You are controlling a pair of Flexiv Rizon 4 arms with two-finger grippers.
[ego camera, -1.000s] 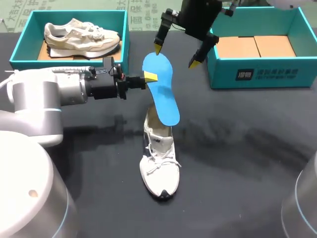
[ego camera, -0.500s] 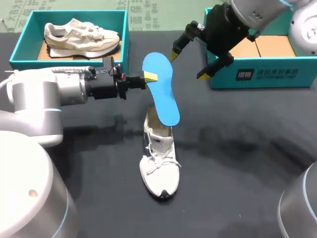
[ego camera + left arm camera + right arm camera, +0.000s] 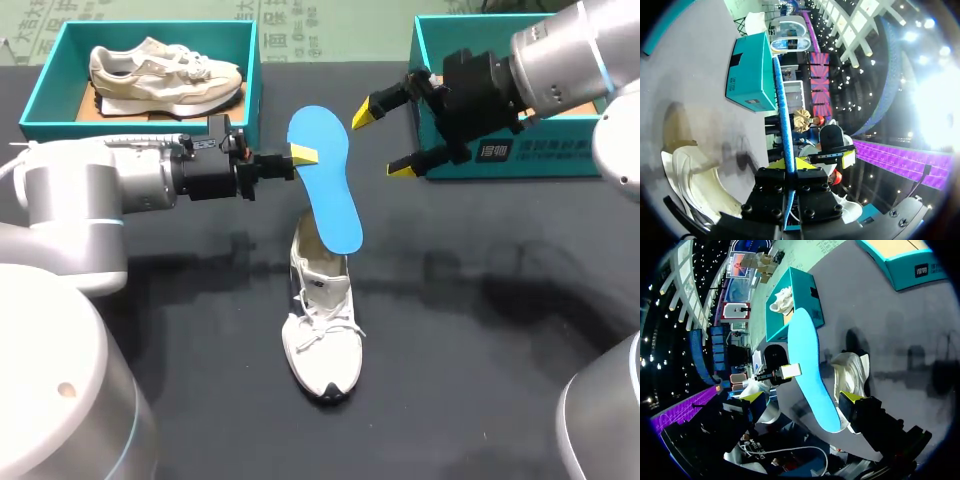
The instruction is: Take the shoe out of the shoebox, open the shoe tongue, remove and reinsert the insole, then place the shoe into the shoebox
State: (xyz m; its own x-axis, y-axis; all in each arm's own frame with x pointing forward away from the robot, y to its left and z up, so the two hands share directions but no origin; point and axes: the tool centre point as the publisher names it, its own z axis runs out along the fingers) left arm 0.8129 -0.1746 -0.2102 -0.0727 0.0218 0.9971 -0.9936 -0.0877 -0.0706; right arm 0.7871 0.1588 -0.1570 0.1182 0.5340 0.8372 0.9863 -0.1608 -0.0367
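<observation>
Over table centre, head view: blue insole (image 3: 325,180) held aloft, upper edge pinched in closed left gripper (image 3: 300,155), lower end near opening of shoe (image 3: 320,320) on table, well apart from shoebox (image 3: 520,150). Step judged: insole removed, reinsertion pending. Right gripper (image 3: 386,135) spread wide, empty, just beside insole.

Left wrist view: insole seen edge-on, thin, clamped between fingers.

Right wrist view: insole framed between open fingers, untouched; grasp of free end judged needed next, then guiding into shoe.

Shows a smooth matt insole (image 3: 325,190), cloth mesh on the shoe (image 3: 320,330), matt cardboard for the shoebox (image 3: 100,127), satin metal on the left arm (image 3: 90,190).
</observation>
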